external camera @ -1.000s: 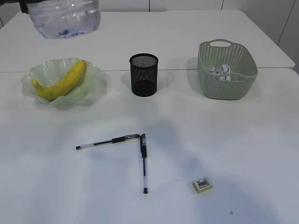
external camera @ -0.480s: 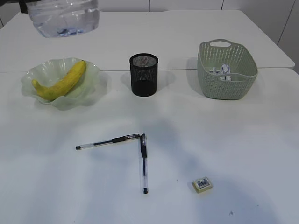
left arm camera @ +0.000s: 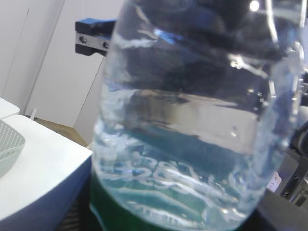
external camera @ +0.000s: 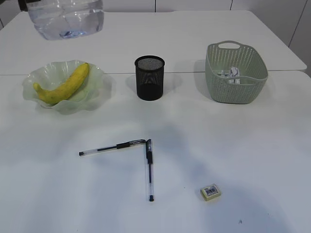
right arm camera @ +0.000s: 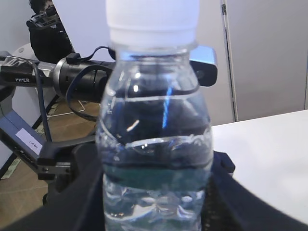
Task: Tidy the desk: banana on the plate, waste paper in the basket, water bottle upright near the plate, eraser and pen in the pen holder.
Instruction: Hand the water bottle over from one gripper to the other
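Observation:
The water bottle (external camera: 65, 19) hangs in the air at the far left, above the plate (external camera: 95, 77); only its clear base shows in the exterior view. In the right wrist view the bottle (right arm camera: 154, 144) stands upright with its white cap on top, and my right gripper (right arm camera: 154, 202) is shut on its lower body. The bottle (left arm camera: 192, 144) fills the left wrist view, hiding my left gripper's jaws. The banana (external camera: 65, 85) lies on the plate. Two pens (external camera: 112, 147) (external camera: 149, 170) and the eraser (external camera: 210, 192) lie on the desk (external camera: 243, 145). Waste paper (external camera: 231, 74) sits in the basket (external camera: 235, 92). The pen holder (external camera: 149, 77) looks empty.
The pen holder stands between the plate and the basket. A seam (external camera: 184, 73) crosses the desk behind them. In the left wrist view, the basket rim (left arm camera: 9, 149) and a desk corner (left arm camera: 43, 168) show at the left.
The bottle has stayed practically still at the top of the exterior view. Nothing on the desk has moved.

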You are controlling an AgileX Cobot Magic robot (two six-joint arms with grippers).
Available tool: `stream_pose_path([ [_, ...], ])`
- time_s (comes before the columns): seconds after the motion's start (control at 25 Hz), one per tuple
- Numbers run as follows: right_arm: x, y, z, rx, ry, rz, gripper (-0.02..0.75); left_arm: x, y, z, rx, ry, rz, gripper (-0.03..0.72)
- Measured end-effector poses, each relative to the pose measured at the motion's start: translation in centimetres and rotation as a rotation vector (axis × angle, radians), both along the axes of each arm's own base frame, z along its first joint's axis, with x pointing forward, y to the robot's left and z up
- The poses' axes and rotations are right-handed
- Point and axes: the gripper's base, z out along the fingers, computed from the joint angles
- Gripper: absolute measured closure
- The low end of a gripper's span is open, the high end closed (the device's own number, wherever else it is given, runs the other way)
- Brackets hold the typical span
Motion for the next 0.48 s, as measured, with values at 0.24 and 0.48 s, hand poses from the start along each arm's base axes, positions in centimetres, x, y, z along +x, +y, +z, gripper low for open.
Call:
stream_pose_path([
  [0.24,0.00,0.00,0.00,0.000,0.001,0.000,0.389,0.00,0.00,-0.02,0.002,0.000,0.000,0.228],
  [0.48,0.00,0.00,0.00,0.000,0.001,0.000,0.389,0.01,0.00,-0.02,0.003,-0.002,0.002,0.228],
])
